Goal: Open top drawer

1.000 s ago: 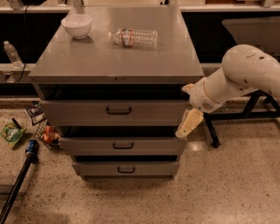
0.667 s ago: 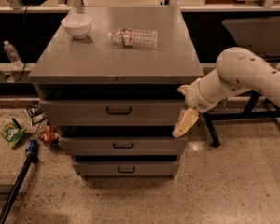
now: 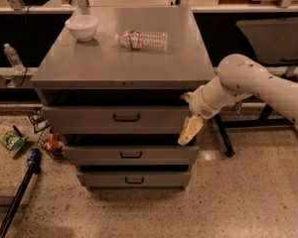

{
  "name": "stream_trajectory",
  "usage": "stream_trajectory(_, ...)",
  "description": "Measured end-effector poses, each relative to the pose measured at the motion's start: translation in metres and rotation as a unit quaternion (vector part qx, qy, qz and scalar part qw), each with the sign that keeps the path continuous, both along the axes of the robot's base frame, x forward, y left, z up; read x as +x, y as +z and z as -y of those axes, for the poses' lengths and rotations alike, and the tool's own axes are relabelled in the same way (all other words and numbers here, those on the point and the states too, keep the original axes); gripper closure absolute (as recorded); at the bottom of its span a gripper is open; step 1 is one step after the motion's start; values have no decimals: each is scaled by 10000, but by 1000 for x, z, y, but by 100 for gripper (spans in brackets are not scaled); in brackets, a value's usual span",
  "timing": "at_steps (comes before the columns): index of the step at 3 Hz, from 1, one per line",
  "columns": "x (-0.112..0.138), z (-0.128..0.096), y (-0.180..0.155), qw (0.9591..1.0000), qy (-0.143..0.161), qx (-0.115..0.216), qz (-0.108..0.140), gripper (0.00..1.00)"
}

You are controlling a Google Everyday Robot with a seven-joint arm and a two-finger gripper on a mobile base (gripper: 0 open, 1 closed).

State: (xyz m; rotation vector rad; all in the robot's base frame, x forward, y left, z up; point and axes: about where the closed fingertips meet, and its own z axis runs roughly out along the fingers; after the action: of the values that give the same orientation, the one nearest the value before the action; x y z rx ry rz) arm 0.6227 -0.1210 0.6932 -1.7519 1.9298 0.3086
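Gripper (image 3: 190,131) hangs at 3 o'clock from top drawer (image 3: 79,119) handle (image 3: 126,117), at front's right end; it's open.

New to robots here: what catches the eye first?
A big white robot arm reaches in from the right, its gripper at the right end of the top drawer. On the grey cabinet top sit a white bowl and a plastic bottle lying on its side.
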Motion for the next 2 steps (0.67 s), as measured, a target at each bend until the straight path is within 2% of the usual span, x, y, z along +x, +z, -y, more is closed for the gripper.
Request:
stream_trajectory(1, 8, -5, -9, 9999, 117, -51, 4, 0)
stream_trajectory(2, 12, -10, -15, 9997, 237, -25, 11, 19)
